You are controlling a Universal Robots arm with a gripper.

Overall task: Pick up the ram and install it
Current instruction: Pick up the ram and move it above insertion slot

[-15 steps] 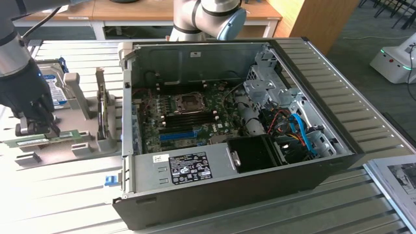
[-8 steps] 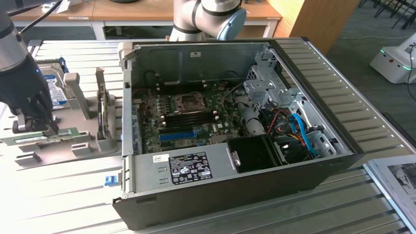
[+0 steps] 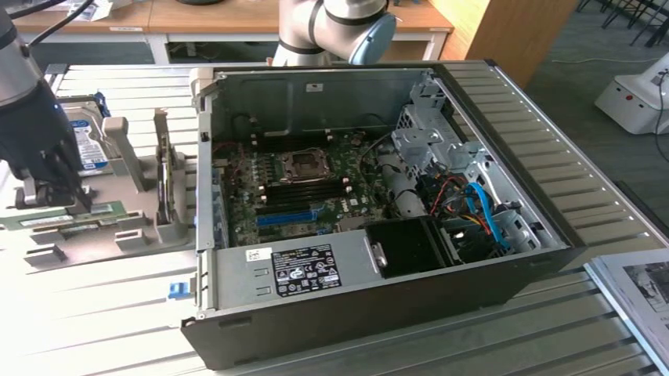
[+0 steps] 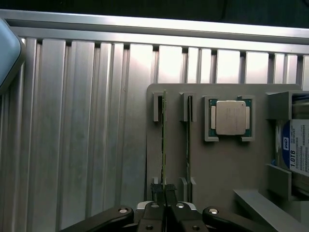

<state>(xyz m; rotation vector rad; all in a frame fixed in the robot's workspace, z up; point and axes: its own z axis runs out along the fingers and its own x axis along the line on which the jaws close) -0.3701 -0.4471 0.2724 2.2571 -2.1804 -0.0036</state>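
The hand [image 4: 164, 191] was closed on the near end of the ram [image 4: 164, 135], which was held on edge just above the grey holder [image 4: 222, 169] on the table [image 4: 72, 145]. The ram's long axis ran straight away from the hand. I counted two sticks. The second stick [image 4: 188, 140] stood just beside the first, untouched. There was also one CPU [image 4: 231, 117] and one hard drive [image 4: 297, 150].
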